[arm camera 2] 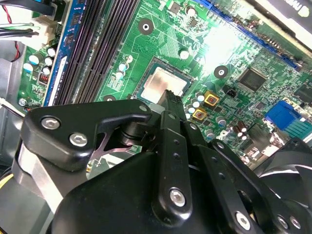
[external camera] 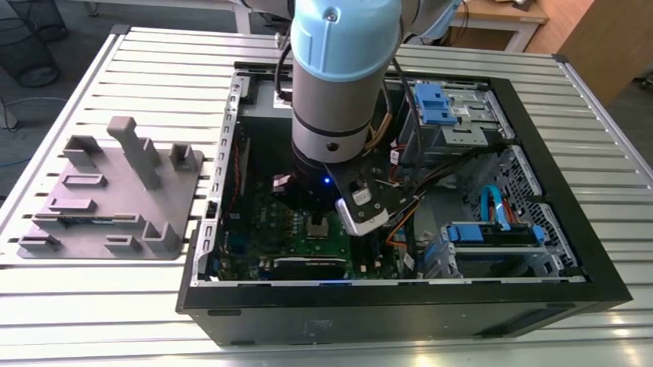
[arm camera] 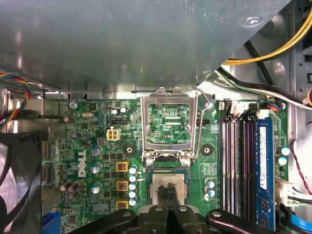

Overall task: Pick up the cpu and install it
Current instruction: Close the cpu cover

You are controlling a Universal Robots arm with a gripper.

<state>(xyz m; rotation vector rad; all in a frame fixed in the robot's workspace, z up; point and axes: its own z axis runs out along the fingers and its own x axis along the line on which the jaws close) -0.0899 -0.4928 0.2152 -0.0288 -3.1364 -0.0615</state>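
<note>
One cpu [arm camera: 161, 179] lies flat in its socket on the green board [arm camera: 87, 141], inside the open computer case [external camera: 408, 313] on the counter [external camera: 102, 306]. The single silver frame [arm camera: 145, 124] stands hinged up, leaving the socket uncovered. The tool [arm camera: 168, 194] hangs right over the chip, its two fingers pressed together. Whether they touch its top is hard to tell.

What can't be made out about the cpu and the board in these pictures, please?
- Both wrist views: part of the cpu, covered by the pincer; whether it lies fully seated is unclear.
- Exterior view: much of the motherboard, behind the arm.
</note>
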